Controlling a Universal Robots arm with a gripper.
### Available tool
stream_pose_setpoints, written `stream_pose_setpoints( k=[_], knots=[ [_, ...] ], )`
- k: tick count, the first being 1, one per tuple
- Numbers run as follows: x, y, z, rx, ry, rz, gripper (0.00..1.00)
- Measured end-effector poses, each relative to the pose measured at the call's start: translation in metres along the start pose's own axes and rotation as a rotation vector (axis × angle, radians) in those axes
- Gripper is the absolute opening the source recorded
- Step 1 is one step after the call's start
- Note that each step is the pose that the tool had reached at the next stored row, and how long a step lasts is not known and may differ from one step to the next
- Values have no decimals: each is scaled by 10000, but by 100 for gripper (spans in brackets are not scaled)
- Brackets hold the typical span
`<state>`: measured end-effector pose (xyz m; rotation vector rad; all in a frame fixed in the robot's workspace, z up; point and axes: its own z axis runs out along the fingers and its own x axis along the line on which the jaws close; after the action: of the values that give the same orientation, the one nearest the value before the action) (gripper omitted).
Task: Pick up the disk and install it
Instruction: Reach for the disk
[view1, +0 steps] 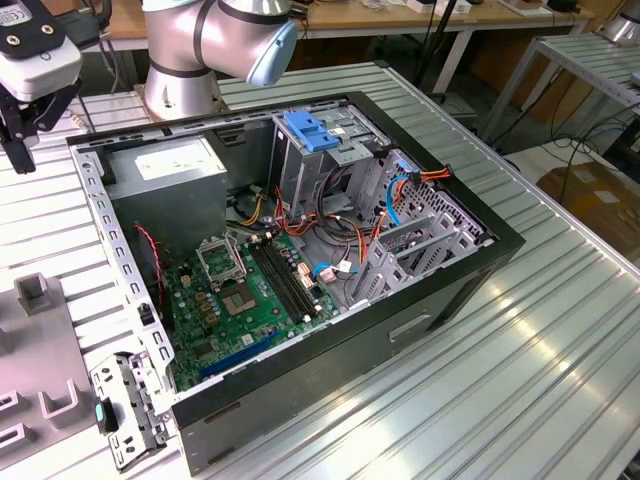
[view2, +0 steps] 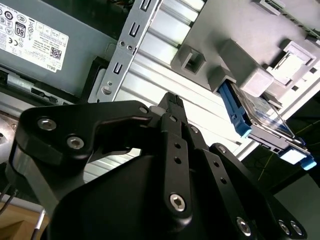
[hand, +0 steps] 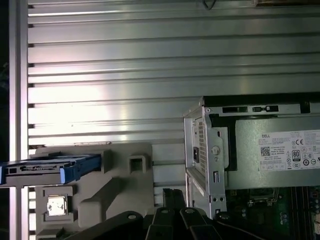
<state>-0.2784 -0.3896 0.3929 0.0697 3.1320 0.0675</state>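
- The gripper (view2: 172, 101) hovers over the ribbed metal table (hand: 150, 60). Its black fingers (hand: 167, 196) are pressed together with nothing between them.
- The disk (hand: 50, 170) stands on edge in a slot of a grey holder (hand: 125, 185) and sticks out past the holder's side. In the second wrist view its blue frame and dark grey body show. The gripper is apart from it.
- In the exterior view the gripper hangs at about 10 o'clock from the open computer case (view1: 440, 300). The grey holder lies at about 8 o'clock from the case.
- Inside the case, the power supply (view1: 165, 165) sits at about 11 o'clock. A metal cage with a blue handle (view1: 312, 132) stands at about 1 o'clock, and the green motherboard (view1: 245, 300) lies at about 7 o'clock.
- A white printed label (hand: 289, 150) with small certification marks and a barcode is stuck on the power supply.
- A metal bracket (view1: 125, 410) is attached to the case's edge at about 7 o'clock, just beside the case's corner.
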Motion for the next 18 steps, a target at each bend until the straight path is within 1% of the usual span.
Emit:
stream_pose_setpoints(
  k=[3,4,10,12,15,17,18],
  knots=[
    [17,25,2,0,29,-62,11],
    [36,31,2,1,45,-78,11],
    [135,37,4,0,74,-179,11],
    [189,35,8,0,90,-355,11],
    [228,39,10,0,97,-469,11],
    [286,50,11,0,100,-486,11],
    [345,54,12,0,106,-507,11]
  ],
)
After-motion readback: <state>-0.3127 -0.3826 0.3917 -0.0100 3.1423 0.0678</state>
